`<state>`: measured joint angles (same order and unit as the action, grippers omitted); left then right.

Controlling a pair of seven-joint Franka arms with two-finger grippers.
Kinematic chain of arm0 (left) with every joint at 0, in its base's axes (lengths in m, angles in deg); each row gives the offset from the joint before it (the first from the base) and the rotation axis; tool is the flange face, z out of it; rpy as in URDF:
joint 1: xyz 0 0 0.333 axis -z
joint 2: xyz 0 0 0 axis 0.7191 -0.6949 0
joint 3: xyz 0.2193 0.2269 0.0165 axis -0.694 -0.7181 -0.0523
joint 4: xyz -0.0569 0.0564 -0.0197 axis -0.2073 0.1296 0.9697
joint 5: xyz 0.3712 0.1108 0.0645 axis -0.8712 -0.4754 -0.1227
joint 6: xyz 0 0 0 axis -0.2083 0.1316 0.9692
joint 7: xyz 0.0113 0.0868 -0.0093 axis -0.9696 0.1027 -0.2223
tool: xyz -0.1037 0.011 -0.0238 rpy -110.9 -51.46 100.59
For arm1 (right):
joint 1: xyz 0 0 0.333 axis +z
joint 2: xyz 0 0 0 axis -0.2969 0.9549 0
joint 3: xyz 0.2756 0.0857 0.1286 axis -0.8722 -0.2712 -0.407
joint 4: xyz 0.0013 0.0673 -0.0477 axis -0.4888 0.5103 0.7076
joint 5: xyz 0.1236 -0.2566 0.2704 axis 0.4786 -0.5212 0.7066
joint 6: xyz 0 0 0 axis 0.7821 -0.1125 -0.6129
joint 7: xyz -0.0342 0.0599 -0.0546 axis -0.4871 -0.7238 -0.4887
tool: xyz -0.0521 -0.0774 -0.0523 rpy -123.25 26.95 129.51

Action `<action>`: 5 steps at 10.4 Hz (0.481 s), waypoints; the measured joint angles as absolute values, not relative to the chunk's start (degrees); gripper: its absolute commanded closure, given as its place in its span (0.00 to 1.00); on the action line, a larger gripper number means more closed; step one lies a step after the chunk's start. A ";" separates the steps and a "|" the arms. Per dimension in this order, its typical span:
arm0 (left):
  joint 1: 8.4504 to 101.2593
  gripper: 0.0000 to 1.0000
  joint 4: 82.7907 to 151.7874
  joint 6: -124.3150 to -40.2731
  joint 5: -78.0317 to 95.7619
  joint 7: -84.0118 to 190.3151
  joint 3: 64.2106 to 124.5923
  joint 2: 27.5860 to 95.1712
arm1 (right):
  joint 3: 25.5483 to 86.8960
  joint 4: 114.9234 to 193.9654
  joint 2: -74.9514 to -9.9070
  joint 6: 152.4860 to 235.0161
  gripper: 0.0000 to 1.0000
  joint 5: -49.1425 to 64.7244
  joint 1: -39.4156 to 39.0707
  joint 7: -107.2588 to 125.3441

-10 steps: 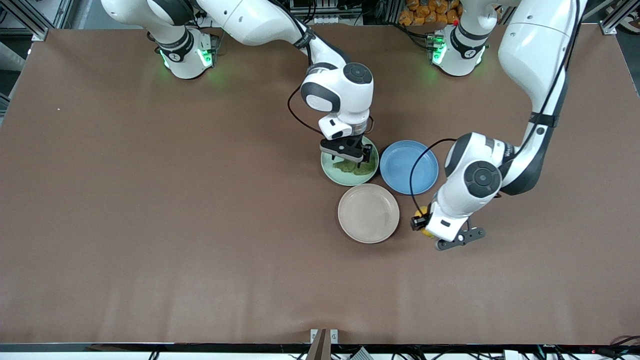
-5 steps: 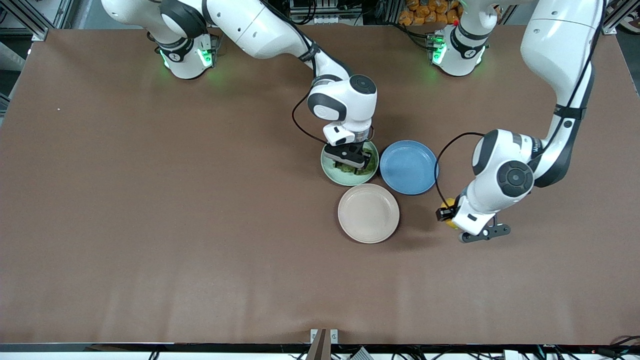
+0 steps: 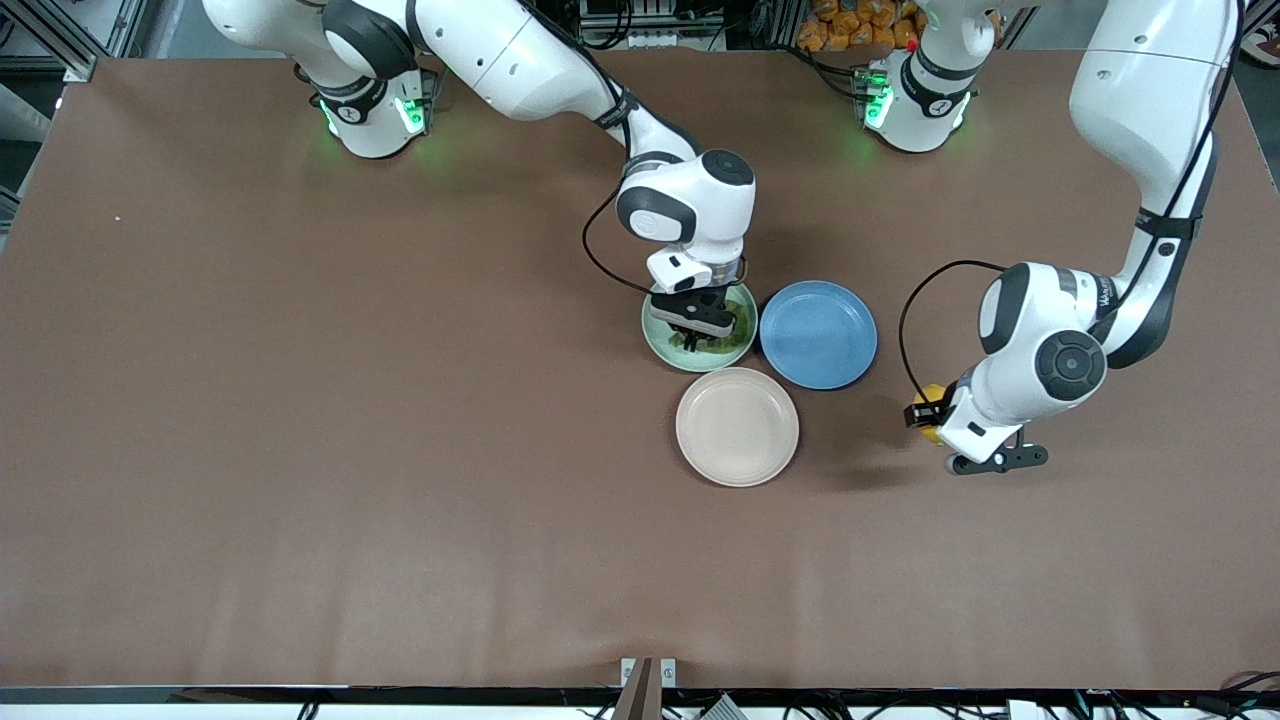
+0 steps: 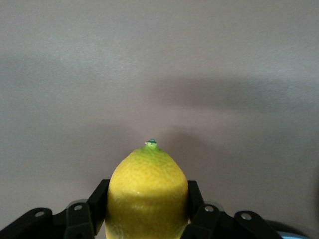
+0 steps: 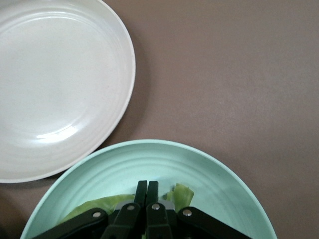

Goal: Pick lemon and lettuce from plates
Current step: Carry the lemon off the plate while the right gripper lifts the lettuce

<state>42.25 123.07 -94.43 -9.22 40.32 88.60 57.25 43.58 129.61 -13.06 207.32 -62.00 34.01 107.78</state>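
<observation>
My left gripper point(image 3: 925, 413) is shut on the yellow lemon point(image 3: 931, 396) and holds it over bare table, toward the left arm's end from the beige plate point(image 3: 737, 427). In the left wrist view the lemon point(image 4: 148, 186) fills the space between the fingers of the left gripper point(image 4: 148, 209). My right gripper point(image 3: 697, 340) is down in the mint green plate point(image 3: 655, 340), with its fingers pinched together on the green lettuce point(image 3: 737, 341). In the right wrist view the right gripper point(image 5: 147, 189) sits on the lettuce point(image 5: 183, 194) in the mint plate point(image 5: 149, 157). The beige plate point(image 5: 50, 89) is empty.
An empty blue plate point(image 3: 818, 334) lies beside the mint plate, toward the left arm's end. All three plates cluster mid-table. Brown tabletop point(image 3: 300, 450) spreads around them.
My left gripper has carried the lemon away from the beige plate toward the left arm's end of the table. My right gripper has come down onto the lettuce in the mint plate.
</observation>
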 measured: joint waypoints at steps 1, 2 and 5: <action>41.63 1.00 123.21 -94.44 -9.23 41.11 88.60 57.25 | 43.61 128.94 -13.19 206.60 1.00 -62.00 33.98 106.26; 41.25 1.00 123.21 -94.47 -9.28 41.70 88.60 57.31 | 43.60 128.02 -13.43 204.47 1.00 -62.00 33.92 104.38; 40.83 1.00 123.85 -94.44 -9.54 41.88 88.64 58.99 | 43.54 126.64 -16.15 201.08 1.00 -59.24 32.60 98.59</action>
<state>40.83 123.85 -94.44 -9.54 41.88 88.64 58.99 43.54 126.64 -16.15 201.08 -59.24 32.60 98.59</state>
